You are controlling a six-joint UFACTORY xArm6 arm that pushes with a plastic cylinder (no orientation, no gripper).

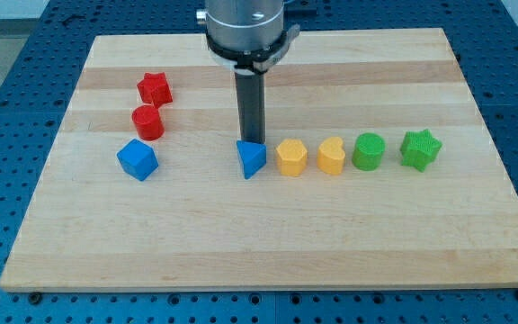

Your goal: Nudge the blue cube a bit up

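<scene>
One upright rod, my tip apparently touching blue triangular block, well right of blue cube; no jaws.

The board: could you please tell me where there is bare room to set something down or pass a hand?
The board is bare along the view's bottom, below the blue cube and the row. It is crowded from the blue triangular block, where my tip stands, past the yellow blocks to the green cylinder and green star.
</scene>
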